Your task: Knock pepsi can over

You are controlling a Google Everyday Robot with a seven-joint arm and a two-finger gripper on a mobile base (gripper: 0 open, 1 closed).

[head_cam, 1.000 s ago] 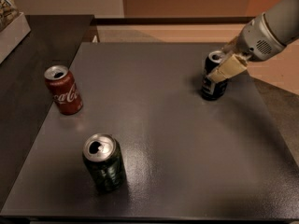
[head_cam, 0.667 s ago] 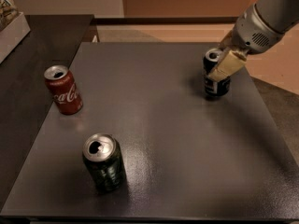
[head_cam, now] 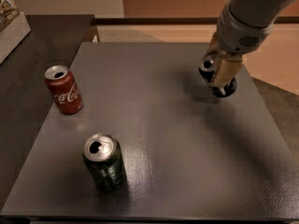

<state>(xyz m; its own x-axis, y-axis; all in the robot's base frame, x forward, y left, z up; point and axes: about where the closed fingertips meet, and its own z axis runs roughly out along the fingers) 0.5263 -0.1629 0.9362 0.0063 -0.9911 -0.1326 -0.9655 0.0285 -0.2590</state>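
Note:
The pepsi can (head_cam: 210,71) is dark navy with a silver top. It stands at the far right of the grey table (head_cam: 163,139) and leans with its top toward the left. My gripper (head_cam: 223,76) reaches down from the upper right. It is closed around the can and covers part of it.
A red Coca-Cola can (head_cam: 64,90) stands upright at the left edge of the table. A dark green can (head_cam: 104,162) stands upright at the front left. A darker counter (head_cam: 28,78) adjoins the table on the left. The table's right edge is close to the pepsi can.
My arm has swung further over the table and the gripper has tilted the pepsi can it holds. The can has shifted slightly left and now leans. The other cans have not moved.

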